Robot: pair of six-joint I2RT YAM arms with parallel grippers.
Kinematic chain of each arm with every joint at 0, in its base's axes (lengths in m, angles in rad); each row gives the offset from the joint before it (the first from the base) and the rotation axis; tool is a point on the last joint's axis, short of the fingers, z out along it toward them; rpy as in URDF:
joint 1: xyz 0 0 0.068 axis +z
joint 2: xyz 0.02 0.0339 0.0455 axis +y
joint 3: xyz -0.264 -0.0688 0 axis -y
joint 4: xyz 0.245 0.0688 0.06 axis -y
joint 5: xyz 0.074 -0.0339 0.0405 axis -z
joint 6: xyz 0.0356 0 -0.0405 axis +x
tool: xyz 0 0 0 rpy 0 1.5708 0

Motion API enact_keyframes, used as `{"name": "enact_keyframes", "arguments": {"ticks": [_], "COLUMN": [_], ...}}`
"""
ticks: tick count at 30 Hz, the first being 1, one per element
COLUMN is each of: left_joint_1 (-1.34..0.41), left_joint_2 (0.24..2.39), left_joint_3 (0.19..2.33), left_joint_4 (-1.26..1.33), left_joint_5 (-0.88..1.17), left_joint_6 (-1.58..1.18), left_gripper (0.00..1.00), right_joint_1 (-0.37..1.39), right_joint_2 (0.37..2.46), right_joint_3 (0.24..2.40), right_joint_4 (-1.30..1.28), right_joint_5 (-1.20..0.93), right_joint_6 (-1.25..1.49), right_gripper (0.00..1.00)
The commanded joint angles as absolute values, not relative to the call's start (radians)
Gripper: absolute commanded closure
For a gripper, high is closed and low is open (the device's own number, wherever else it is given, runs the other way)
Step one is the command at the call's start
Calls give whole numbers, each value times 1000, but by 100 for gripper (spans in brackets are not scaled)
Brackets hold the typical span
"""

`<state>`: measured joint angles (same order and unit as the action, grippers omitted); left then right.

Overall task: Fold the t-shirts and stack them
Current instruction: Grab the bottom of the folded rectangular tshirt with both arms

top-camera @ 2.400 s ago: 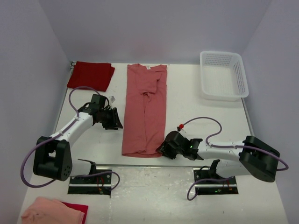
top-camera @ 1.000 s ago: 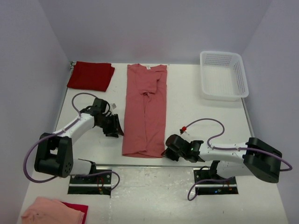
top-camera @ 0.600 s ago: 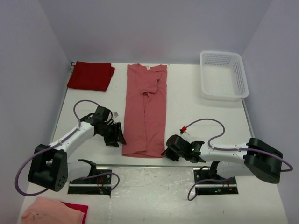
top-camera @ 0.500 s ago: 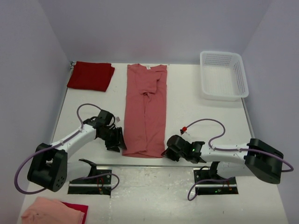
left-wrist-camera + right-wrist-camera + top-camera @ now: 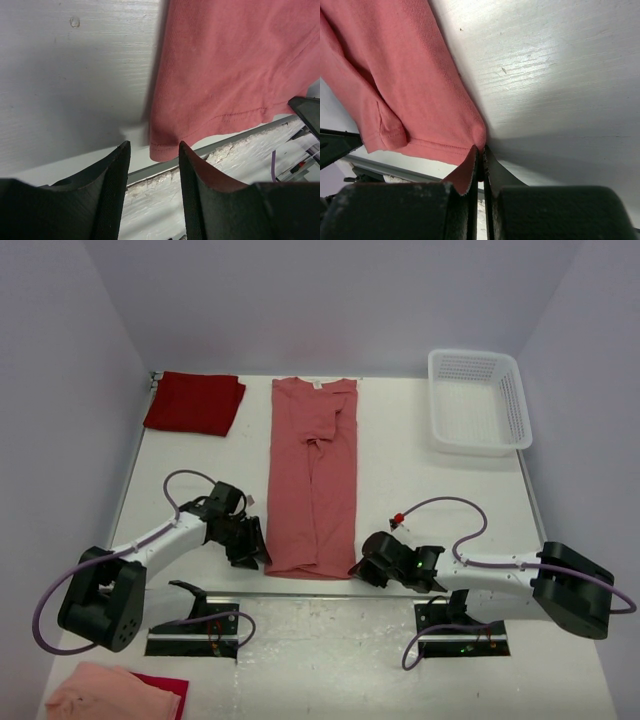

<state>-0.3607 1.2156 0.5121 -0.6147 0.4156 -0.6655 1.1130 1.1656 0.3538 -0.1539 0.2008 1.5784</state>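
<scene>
The salmon t-shirt point(image 5: 312, 470), folded into a long strip with its white neck label at the far end, lies down the middle of the table. My right gripper point(image 5: 360, 568) is shut on its near right hem corner point(image 5: 479, 135). My left gripper point(image 5: 256, 552) is open at the near left hem corner point(image 5: 161, 150); that corner lies just ahead of the gap between the fingers point(image 5: 116, 170), not held. The crimson t-shirt point(image 5: 195, 400) lies folded at the far left corner.
A white mesh basket point(image 5: 478, 400) stands at the far right. A peach-pink cloth point(image 5: 115, 692) lies off the table at the near left. The table's near edge point(image 5: 220, 145) runs just under the shirt's hem.
My left gripper has moved toward the near edge and right, from beside the shirt's left side to its near left corner. The right gripper stays at the near right corner.
</scene>
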Motion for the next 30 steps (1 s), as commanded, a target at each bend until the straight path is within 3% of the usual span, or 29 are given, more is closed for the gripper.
{"name": "enact_keyframes", "arguments": {"ticks": [1, 9, 18, 24, 27, 28, 30], "left_joint_1": [-365, -371, -387, -387, -387, -387, -387], "left_joint_2": [1221, 1244, 1235, 1216, 1216, 1212, 1206], "left_joint_3": [499, 485, 459, 454, 453, 454, 454], "left_joint_4": [-574, -554, -532, -543, -545, -540, -537], "left_joint_5": [448, 462, 498, 502, 505, 505, 509], "left_joint_6": [-689, -686, -707, -704, -710, -715, -721], "left_gripper": [55, 55, 62, 75, 86, 96, 100], "right_joint_1": [1121, 1124, 1129, 1129, 1131, 1132, 1131], "right_joint_2": [1200, 1227, 1239, 1247, 1247, 1249, 1252], "right_joint_3": [322, 339, 348, 354, 351, 351, 351], "right_joint_4": [-322, -316, -325, -333, -336, -336, -339], "right_joint_5": [256, 252, 252, 250, 253, 253, 255], "right_joint_6": [1555, 1549, 1552, 1557, 1563, 1562, 1566], "right_gripper": [100, 100, 100, 100, 100, 100, 100]}}
